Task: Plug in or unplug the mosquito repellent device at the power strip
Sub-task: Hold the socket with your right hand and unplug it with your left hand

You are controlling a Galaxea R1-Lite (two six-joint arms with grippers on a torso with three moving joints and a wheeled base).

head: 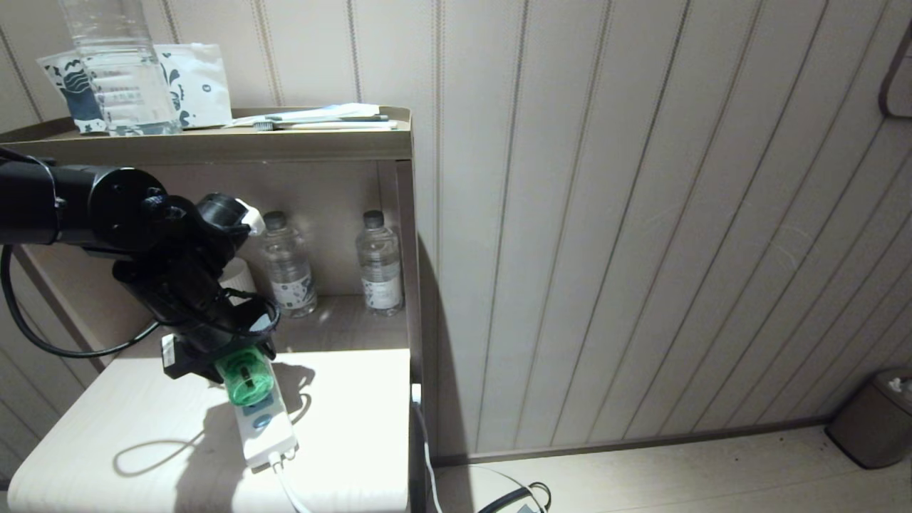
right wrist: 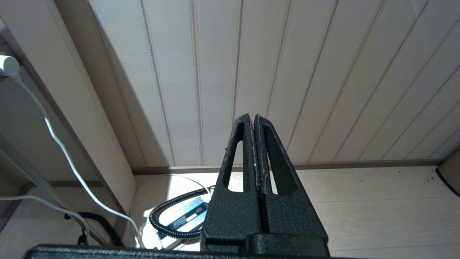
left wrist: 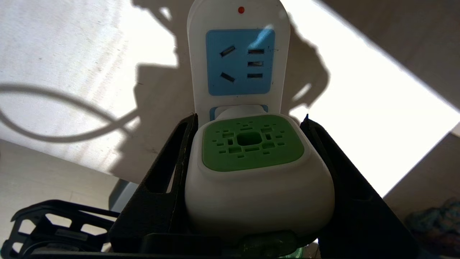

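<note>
Repellent device (left wrist: 251, 169) sits plugged into the power strip (left wrist: 239, 61) on my desk (head: 342, 427), my left claw (left wrist: 248, 144) clamped around its white head; green bottle mostly hidden beneath. Right claw (right wrist: 254, 122) pressed closed.

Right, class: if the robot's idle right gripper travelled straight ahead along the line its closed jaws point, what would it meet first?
Probably the pale beige grooved wall panelling: the right gripper, jaws shut and empty, aims at it, with nothing visible between. Depth is unclear, so the light wooden floor below remains possible.
</note>
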